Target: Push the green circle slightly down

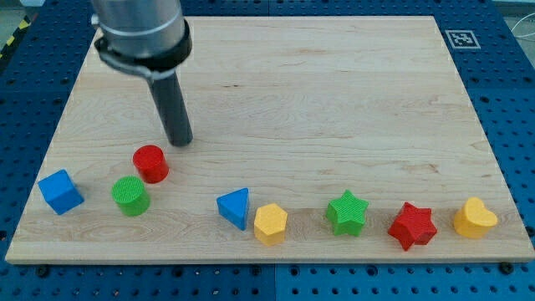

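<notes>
The green circle [130, 196] is a short green cylinder near the view's lower left on the wooden board [318, 92]. A red circle [151, 162] stands just above and to the right of it, close but apart. My tip [180, 142] is the lower end of the dark rod, just above and to the right of the red circle. It is farther from the green circle, up and to the right of it. It touches no block.
A blue cube [60, 191] lies left of the green circle. Along the view's bottom edge stand a blue triangle [235, 207], a yellow hexagon [270, 223], a green star [347, 212], a red star [412, 225] and a yellow heart [475, 218].
</notes>
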